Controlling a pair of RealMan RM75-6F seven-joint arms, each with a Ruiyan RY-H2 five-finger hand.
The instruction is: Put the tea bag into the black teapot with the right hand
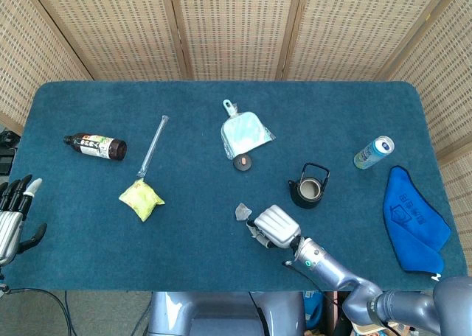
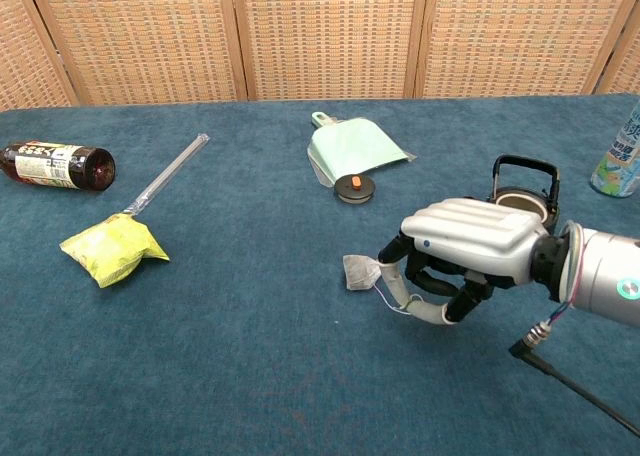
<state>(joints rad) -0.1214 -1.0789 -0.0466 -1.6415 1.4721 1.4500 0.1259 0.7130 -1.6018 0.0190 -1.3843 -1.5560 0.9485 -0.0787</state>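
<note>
Right hand (image 2: 455, 261), silver-backed with pale curled fingers, is hovering palm down just above the blue carpeted table (image 1: 88, 225), and it is pinching the thin string of the small grey tea bag (image 2: 361, 272), which is hanging or resting at the table surface just beside the fingertips on the side away from the wrist. Black cast-iron teapot (image 1: 309, 189), lidless and with its handle standing upright, is sitting immediately behind the right hand in the chest view, partly hidden by the knuckles. Round black teapot lid with an orange knob (image 2: 353, 188) is lying apart from the pot, just in front of the pale green plastic dustpan (image 2: 352, 148). Left hand (image 1: 13, 218) is held up above the near left edge of the table, fingers spread and holding nothing. Brown glass bottle with a printed label (image 1: 95, 146) is lying on its side at the far left; a clear plastic tube (image 1: 153, 146) is lying near it, one end touching or almost touching a yellow-green snack packet (image 1: 141, 198). Blue and white drink can (image 1: 373, 152) is standing near the right edge, with a folded blue cloth (image 1: 413, 218) lying just in front of it
</note>
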